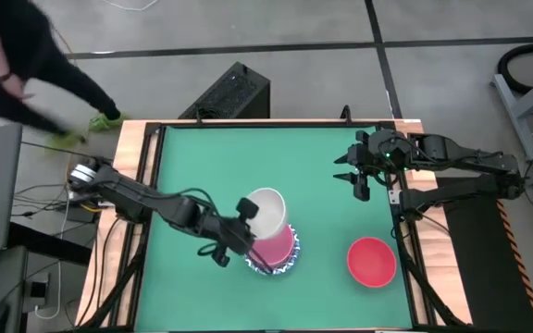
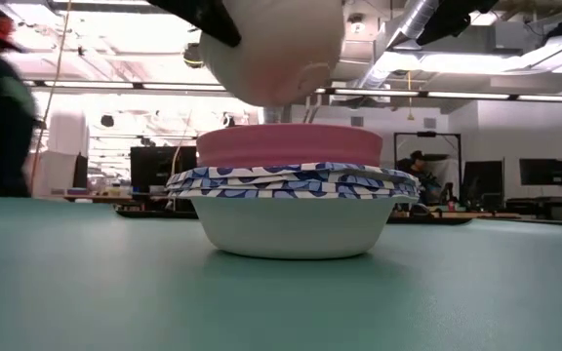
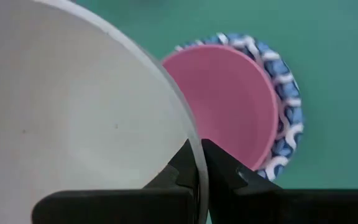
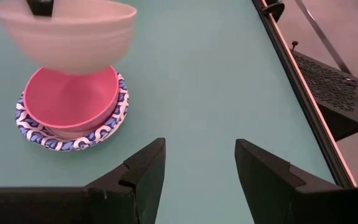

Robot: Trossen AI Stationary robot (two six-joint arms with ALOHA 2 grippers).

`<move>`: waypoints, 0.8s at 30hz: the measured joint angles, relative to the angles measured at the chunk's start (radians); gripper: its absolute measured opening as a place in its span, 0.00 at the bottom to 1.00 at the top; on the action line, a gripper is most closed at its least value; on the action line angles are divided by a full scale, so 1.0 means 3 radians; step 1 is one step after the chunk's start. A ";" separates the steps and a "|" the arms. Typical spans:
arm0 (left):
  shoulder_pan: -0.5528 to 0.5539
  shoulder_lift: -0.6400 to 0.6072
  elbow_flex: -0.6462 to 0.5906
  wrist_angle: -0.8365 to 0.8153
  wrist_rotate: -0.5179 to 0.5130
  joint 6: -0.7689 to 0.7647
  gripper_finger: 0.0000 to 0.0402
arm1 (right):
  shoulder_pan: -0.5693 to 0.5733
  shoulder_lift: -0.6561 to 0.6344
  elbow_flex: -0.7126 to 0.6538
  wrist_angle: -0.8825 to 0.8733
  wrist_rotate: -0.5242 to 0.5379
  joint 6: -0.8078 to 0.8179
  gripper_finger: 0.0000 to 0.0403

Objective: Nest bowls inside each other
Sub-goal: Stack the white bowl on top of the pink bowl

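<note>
My left tool (image 1: pixel 246 207) is pinched on the rim of the cream bowl (image 1: pixel 266 212), one finger inside the wall and one outside, as my left wrist view shows, and it holds that bowl in the air, clear of everything under it. The stack (image 1: pixel 277 252) sits on the green tabletop (image 1: pixel 211 166) near its front edge: blue-rimmed bowls (image 2: pixel 296 185) nested at the bottom with the pink bowl (image 2: pixel 289 144) seated in them. How many blue-rimmed ones are in there I cannot count. What the coming move turns on, as I judge it, is the offset between the bowl I carry and the pink one. From above, the cream bowl overlaps the far rim of the pink bowl but is not centred on it; its centre lies a little toward the far side of the tabletop. In the low view its rounded bottom hangs just above the pink rim, with a gap between them. The bowl also looks tilted, mouth turned partly toward my wrist. So I would need to bring it nearer, level it and lower it. The red bowl (image 1: pixel 371 261) stands alone to the right, well apart from the stack and nearer my right arm. My right tool (image 1: pixel 354 166) waits with fingers spread, empty, over the far right part of the tabletop.
</note>
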 joint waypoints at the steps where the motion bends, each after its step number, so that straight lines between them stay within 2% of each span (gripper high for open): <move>1: -0.0021 0.0074 0.0061 -0.0068 -0.0013 0.0049 0.00 | 0.0001 0.0000 0.0000 0.0000 -0.0001 0.0000 0.54; 10: -0.0143 0.0466 0.0214 -0.0275 -0.0098 0.0442 0.00 | 0.0001 0.0000 0.0000 -0.0014 -0.0001 0.0046 0.54; 17: -0.0133 0.0490 0.0196 -0.0371 -0.0122 0.0481 0.00 | 0.0001 0.0000 0.0000 -0.0014 -0.0001 0.0062 0.54; 24: -0.0126 0.0490 0.0196 -0.0355 0.0114 0.0591 0.00 | 0.0001 0.0000 0.0000 -0.0011 -0.0001 0.0064 0.54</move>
